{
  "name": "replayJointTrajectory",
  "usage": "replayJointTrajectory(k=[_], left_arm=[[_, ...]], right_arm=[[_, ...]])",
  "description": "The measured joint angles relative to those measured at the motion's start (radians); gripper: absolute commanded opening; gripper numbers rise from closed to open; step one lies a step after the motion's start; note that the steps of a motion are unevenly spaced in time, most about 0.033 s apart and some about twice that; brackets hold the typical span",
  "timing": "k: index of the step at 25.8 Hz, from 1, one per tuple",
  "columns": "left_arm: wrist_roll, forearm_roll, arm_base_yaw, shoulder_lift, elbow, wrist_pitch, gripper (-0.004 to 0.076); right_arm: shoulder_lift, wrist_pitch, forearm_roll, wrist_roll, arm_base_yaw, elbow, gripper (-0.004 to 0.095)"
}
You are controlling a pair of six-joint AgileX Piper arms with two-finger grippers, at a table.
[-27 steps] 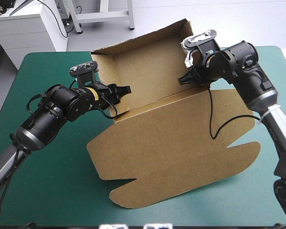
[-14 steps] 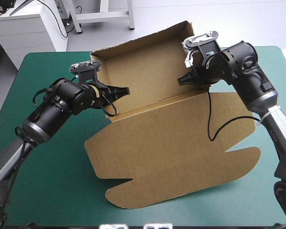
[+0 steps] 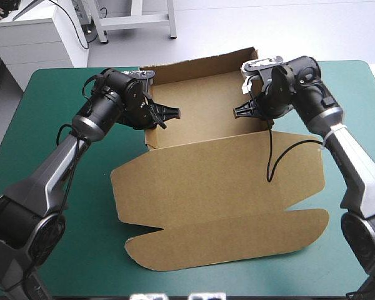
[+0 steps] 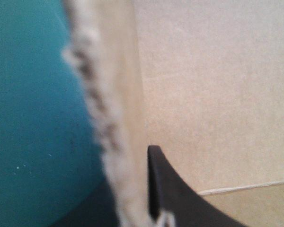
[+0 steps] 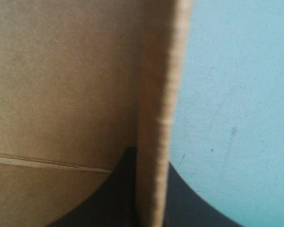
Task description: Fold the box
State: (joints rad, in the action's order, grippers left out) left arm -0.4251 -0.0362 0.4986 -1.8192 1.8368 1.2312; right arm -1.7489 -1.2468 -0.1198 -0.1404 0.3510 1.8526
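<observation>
Pinching opposite walls of the box (image 3: 219,187) with left gripper (image 3: 174,114) and right gripper (image 3: 237,112), apparently to lower the box onto the table

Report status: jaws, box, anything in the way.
Left gripper, right gripper: jaws shut on the box, one side wall each. Walls raised, front flaps flat. Nothing in the way.

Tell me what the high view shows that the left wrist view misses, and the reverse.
Only the high view: the whole box, its far walls raised and its lid flat toward the near edge, and the right gripper at the right side wall. Only the left wrist view: the side wall's rough cut edge up close, running between the jaws. Both: the left gripper shut on the left side wall, brown board, and the teal-green cover.
</observation>
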Motion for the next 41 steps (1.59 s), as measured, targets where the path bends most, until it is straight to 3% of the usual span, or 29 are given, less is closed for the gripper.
replayJointTrajectory(k=[14,20,23,24,27,30,36,41], left_arm=[[0.065,0.063,-0.041,-0.221,0.004,0.009,-0.0008],[0.079,0.068,-0.042,-0.241,0.004,0.006,-0.0006],[0.097,0.070,-0.042,-0.241,0.004,0.006,0.0031],[0.102,0.071,-0.042,-0.241,0.004,0.006,0.0078],[0.131,0.075,-0.042,-0.243,0.005,0.005,0.0280],[0.143,0.085,-0.041,-0.246,0.005,0.005,0.0495],[0.146,0.086,-0.040,-0.246,0.006,0.002,0.0521],[0.148,0.086,-0.040,-0.247,0.052,0.002,0.0521]], right_arm=[[-0.264,0.003,0.067,0.008,-0.030,-0.002,-0.0020],[-0.275,0.003,0.072,0.011,-0.036,-0.004,-0.0018],[-0.275,0.002,0.087,0.012,-0.045,-0.004,-0.0017],[-0.275,0.002,0.095,0.012,-0.050,-0.004,-0.0005],[-0.276,0.004,0.152,0.043,-0.085,-0.005,0.0107],[-0.276,0.009,0.186,0.066,-0.097,-0.005,0.0334],[-0.276,0.012,0.207,0.071,-0.096,0.000,0.0644],[-0.276,0.011,0.206,0.071,-0.096,0.057,0.0661]])
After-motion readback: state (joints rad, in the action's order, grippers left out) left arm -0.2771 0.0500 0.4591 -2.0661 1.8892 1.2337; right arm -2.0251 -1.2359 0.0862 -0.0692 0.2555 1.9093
